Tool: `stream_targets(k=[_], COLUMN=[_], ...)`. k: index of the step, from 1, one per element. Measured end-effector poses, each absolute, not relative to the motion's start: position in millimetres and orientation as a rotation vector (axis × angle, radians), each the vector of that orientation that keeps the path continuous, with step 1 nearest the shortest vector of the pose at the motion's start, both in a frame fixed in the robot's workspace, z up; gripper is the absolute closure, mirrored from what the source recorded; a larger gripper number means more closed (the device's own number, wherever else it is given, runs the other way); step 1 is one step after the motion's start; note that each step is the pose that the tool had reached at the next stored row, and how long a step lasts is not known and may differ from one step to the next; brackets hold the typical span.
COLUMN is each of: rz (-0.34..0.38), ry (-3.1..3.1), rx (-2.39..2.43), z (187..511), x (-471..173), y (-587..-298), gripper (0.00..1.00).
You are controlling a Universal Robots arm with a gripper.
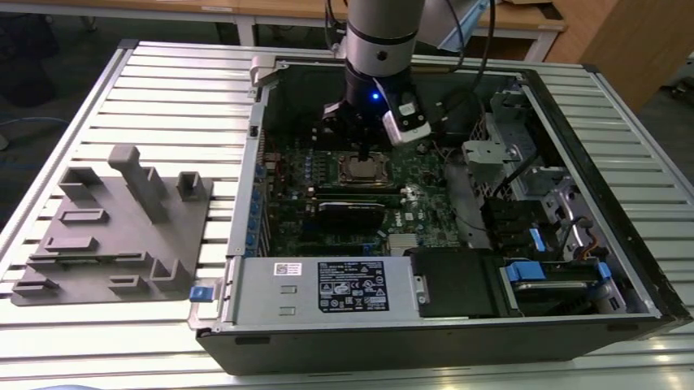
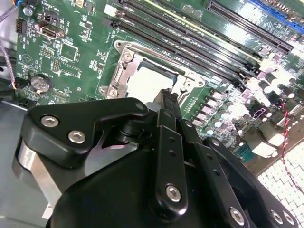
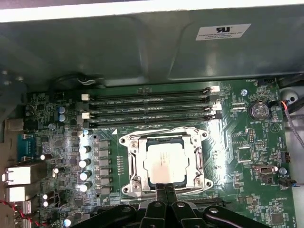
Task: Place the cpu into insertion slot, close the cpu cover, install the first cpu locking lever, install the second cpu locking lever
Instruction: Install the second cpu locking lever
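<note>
One arm reaches down into the open computer case (image 1: 247,203) in the exterior view, its gripper (image 1: 362,158) lowered onto the insertion slot (image 1: 344,175) at the middle of the green board. The cpu (image 1: 366,171) shows as a pale square lying in that slot. A grey fixture (image 1: 109,219) sits well apart on the slatted table (image 1: 162,89), toward the exterior view's left.

In the second wrist view the gripper (image 2: 166,96) comes to a single narrow tip at the edge of the socket, just beside the bright top of the cpu (image 2: 147,83). The silvery cpu cover (image 2: 124,66) frames the chip and appears to lie flat.

In the first wrist view the fingers are pressed together with nothing pinched between them, their joined tip (image 3: 165,186) touching or nearly touching the near edge of the cpu cover (image 3: 196,159). The cpu (image 3: 164,161) is seated square inside the window. The long memory slots (image 3: 149,107) run beyond it on the far side.

By this evidence the chip is placed and the cover is down, so the work in hand looks like the pressing and latching stage. I cannot tell whether either locking lever is hooked. Doing it well calls for pushing on metal only, never on the chip's top. The tip should stay narrow and low, and the force should go straight down so the cover does not skew.
</note>
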State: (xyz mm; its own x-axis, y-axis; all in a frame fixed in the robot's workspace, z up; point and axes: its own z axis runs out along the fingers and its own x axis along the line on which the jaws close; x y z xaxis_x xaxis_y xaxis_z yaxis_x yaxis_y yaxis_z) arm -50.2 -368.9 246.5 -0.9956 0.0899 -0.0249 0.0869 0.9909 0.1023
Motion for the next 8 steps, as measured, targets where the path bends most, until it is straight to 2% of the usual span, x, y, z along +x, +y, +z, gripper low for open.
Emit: stream_targets(k=[8], rz=[0.158], ry=[3.105], rx=[0.138], z=[251.0], x=[-50.2], y=[-368.8], gripper=[0.89])
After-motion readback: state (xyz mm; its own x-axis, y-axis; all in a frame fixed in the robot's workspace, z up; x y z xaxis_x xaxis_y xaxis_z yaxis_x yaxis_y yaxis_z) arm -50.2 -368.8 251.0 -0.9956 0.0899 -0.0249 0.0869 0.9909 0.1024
